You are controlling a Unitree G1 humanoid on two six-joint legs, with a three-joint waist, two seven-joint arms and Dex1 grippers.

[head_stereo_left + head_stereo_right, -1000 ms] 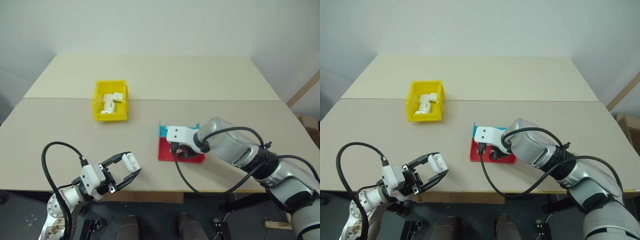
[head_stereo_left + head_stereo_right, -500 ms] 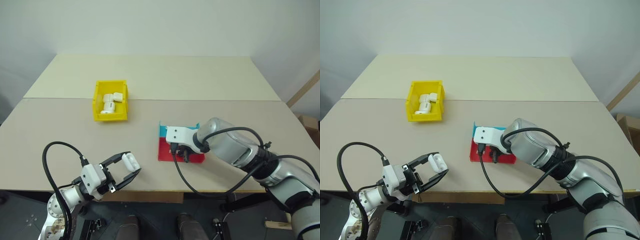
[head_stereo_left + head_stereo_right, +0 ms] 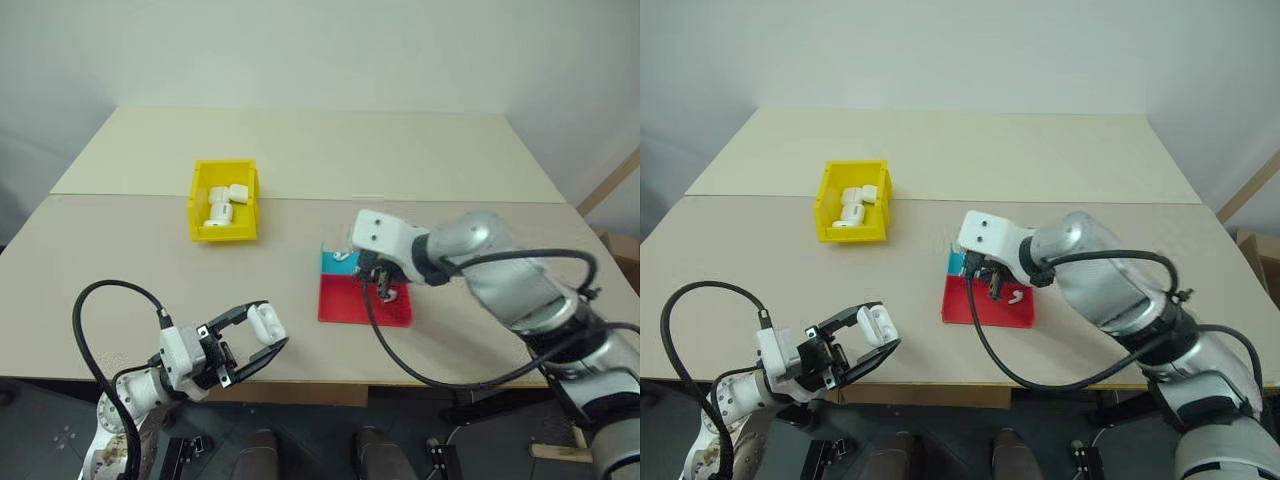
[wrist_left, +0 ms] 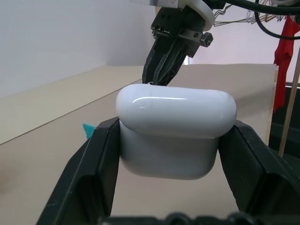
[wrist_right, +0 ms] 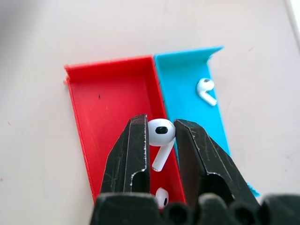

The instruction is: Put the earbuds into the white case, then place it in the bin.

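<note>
Right jaws pinching 1 earbud (image 5: 161,132) above red-and-blue tray (image 5: 108,93); left jaws clamping white case (image 4: 176,133).

third earbud (image 5: 161,197): mostly hidden behind the right gripper (image 5: 161,133).
white case (image 4: 176,131): lower part hidden between fingers.

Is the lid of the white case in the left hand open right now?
Yes, the white case sits between the left hand's fingers with its lid open.
</note>
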